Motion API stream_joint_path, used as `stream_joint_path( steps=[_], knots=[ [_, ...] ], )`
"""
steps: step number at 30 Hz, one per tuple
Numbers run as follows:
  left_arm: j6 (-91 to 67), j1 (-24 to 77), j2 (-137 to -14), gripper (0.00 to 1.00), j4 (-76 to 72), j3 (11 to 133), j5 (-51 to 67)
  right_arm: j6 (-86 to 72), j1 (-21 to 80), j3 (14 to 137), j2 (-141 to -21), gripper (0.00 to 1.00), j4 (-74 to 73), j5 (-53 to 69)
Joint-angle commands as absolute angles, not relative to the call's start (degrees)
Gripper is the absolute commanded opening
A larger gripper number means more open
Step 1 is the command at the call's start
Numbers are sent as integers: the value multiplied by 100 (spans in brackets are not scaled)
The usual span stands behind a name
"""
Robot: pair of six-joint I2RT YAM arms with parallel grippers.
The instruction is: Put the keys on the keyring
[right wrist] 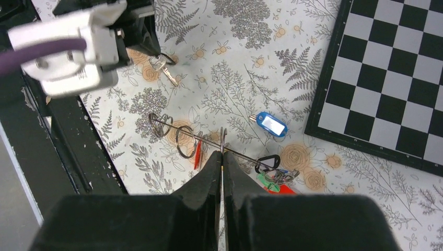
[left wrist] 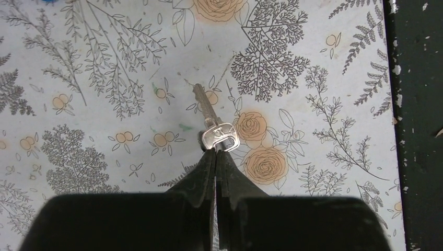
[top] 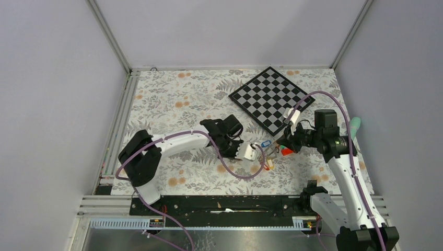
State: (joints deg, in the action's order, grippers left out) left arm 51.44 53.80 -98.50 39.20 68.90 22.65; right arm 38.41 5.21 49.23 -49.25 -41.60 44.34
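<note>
My left gripper (left wrist: 216,151) is shut on the head of a bare silver key (left wrist: 210,116), whose blade points away over the floral cloth. In the right wrist view that key (right wrist: 166,72) hangs at the upper left. My right gripper (right wrist: 222,150) is shut on the keyring (right wrist: 185,140), a thin wire ring seen edge-on, with wire loops trailing to its left. A red tag (right wrist: 197,155) hangs among the loops. A blue-tagged key (right wrist: 271,124) lies apart; black (right wrist: 267,162) and green (right wrist: 267,182) tags cluster to the right. From above, the two grippers (top: 256,152) (top: 279,146) stand close together.
A black-and-white chequered board (top: 271,97) lies at the back right. A red block (right wrist: 282,189) sits beside the tagged keys. A teal object (top: 355,127) rests by the right arm. The black base rail (top: 219,204) runs along the near edge.
</note>
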Motion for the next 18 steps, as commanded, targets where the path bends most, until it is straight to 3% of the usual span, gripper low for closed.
stream_joint_path(
  steps=[1,10,18],
  knots=[
    [5273,5037,-9374,0,3885,7137,3005,4215,500,5120,-5056,0,-4128,4947],
    [5212,4217,-8652,0,3509,7192,4741,4385,535,5029,-5273,0,-3771,5540],
    [4821,4111,-8350,0,2841,6982,5227,4212,1082,4951,-5494,0,-3256,5585]
  ],
)
